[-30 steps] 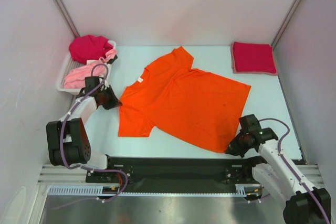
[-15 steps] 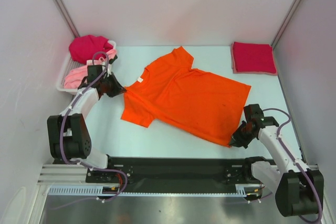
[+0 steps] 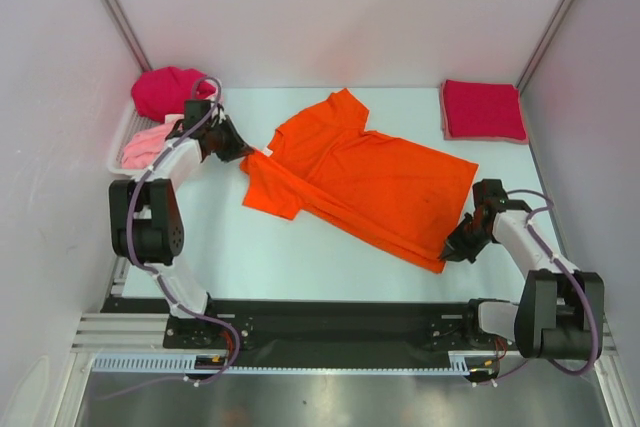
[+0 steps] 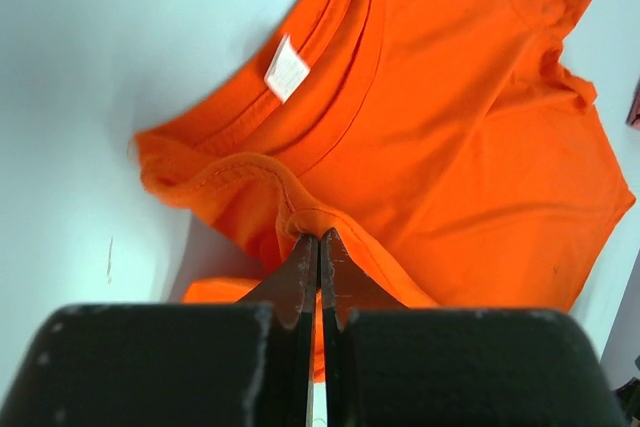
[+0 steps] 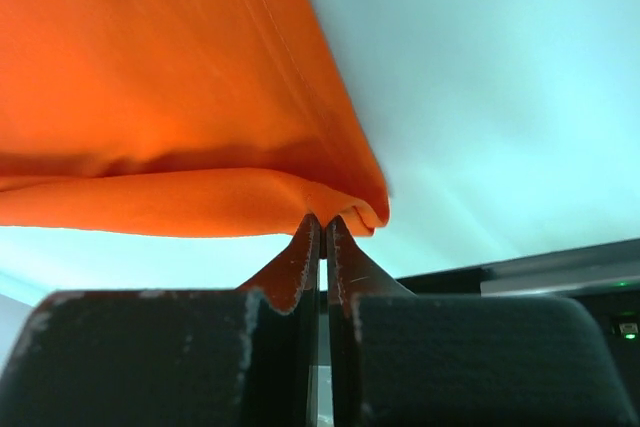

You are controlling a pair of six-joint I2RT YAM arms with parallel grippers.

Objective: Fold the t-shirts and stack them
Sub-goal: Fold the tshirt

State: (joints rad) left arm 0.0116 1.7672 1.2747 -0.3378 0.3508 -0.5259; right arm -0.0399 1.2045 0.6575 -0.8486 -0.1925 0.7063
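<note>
Orange t-shirt (image 3: 365, 185): soft matt cloth, stitched hems, white label; table (image 3: 520, 187) smooth, faintly glossy; folded crimson t-shirt (image 3: 483, 109) matt cloth; tray (image 3: 118, 142) white plastic.

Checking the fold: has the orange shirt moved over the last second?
Yes. The near side of the orange shirt has been lifted away from the black rail, toward the back, while the far side has stayed in place; the gap between its near hem and the rail has widened.
</note>
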